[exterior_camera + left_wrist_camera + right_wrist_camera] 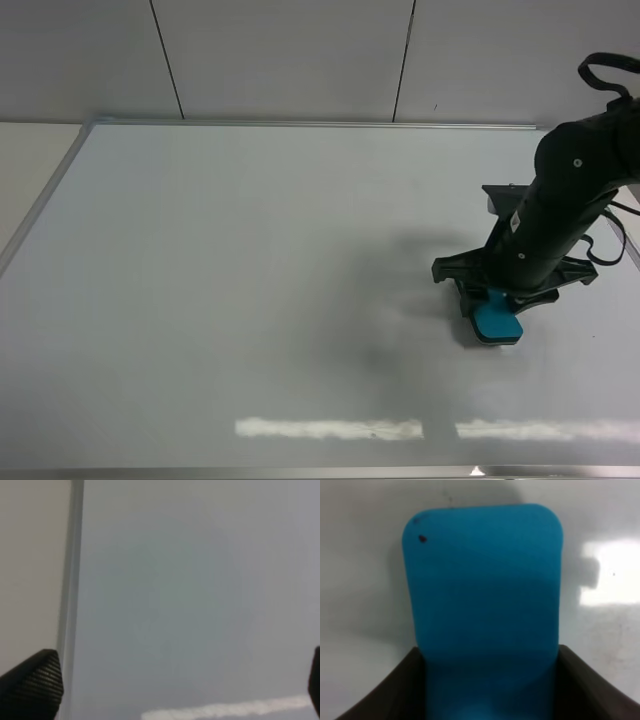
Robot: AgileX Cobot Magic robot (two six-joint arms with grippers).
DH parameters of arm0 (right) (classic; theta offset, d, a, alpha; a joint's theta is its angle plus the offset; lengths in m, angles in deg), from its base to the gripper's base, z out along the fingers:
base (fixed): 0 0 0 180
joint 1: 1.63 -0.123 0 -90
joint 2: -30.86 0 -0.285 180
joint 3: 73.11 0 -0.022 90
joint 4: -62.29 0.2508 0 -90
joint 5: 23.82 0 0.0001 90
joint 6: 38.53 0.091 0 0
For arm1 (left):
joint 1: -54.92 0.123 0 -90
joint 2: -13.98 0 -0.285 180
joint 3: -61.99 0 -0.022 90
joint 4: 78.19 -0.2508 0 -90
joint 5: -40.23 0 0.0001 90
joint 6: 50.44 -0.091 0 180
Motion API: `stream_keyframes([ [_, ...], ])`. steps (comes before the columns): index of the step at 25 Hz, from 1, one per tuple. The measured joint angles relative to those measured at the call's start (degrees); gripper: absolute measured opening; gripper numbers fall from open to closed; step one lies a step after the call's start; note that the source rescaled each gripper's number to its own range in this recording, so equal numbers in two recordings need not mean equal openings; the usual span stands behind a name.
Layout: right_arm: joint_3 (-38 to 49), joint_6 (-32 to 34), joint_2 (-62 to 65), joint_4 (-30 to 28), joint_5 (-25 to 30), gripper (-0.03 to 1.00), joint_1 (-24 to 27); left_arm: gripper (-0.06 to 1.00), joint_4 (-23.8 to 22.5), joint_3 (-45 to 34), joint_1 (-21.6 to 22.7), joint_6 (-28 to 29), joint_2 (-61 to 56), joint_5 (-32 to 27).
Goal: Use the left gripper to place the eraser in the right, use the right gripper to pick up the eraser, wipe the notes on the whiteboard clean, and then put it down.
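Exterior high view shows the whiteboard (250, 300) bare of red notes across its left and middle, and no left arm over it; the left wrist view shows the left gripper (165, 690) spread wide and empty by the board's frame. Toward the board's right edge, the right gripper (492, 300) is clamped on the eraser (497, 322), which sits flat on the board. The eraser's long axis runs straight out from the jaws, so I judge that only releasing and lifting away remains.

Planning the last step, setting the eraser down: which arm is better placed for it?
Right. The right end effector is shut on the eraser, low over the whiteboard. No red marks show on the board. The left end effector is open, holding nothing, near the frame.
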Motion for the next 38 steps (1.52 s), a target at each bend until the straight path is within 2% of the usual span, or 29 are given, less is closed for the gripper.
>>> stream_keyframes([
  [10, 0.39, 0.48, 0.00, -1.41, -1.18, 0.04, -0.85, 1.00, 0.00, 0.00, 0.00, -0.07, 0.00, 0.00],
  [12, 0.39, 0.19, 0.00, -1.40, -2.41, 0.27, -1.00, 1.00, 0.00, 0.00, 0.00, -0.07, 0.00, 0.00],
  [13, 0.39, 0.14, 0.00, -1.34, -3.12, 0.42, -1.00, 1.00, 0.00, 0.00, 0.00, -0.07, 0.00, 0.00],
  [14, 0.39, 0.08, 0.02, -1.05, -4.02, 0.66, -1.04, 1.00, 0.00, 0.00, 0.00, -0.07, 0.00, 0.00],
  [15, 0.39, 0.08, 0.20, -0.59, -4.84, 0.78, -1.11, 1.00, 0.00, 0.00, 0.00, -0.07, 0.00, 0.00],
  [18, 0.39, -0.51, 1.32, 1.30, -7.34, 0.95, -1.22, 1.00, 0.00, 0.00, 0.00, 0.00, 0.00, 0.00],
  [23, 0.39, -2.07, 6.06, 3.72, -9.81, 0.99, -0.01, 1.00, 0.00, 0.00, 0.00, 0.00, 0.00, 0.00],
  [28, 0.39, -2.41, 16.25, 1.78, -8.88, 1.00, 6.72, 1.00, 0.00, 0.00, 0.00, -0.07, 0.00, 0.00],
  [34, 0.40, -2.41, 34.10, -2.89, -1.35, 1.00, 18.06, 1.00, 0.00, 0.00, 0.00, -0.07, 0.00, 0.00],
  [38, 0.40, -2.48, 44.59, -4.53, 3.95, 1.00, 22.33, 1.00, 0.00, 0.00, 0.00, -0.07, 0.00, 0.00],
])
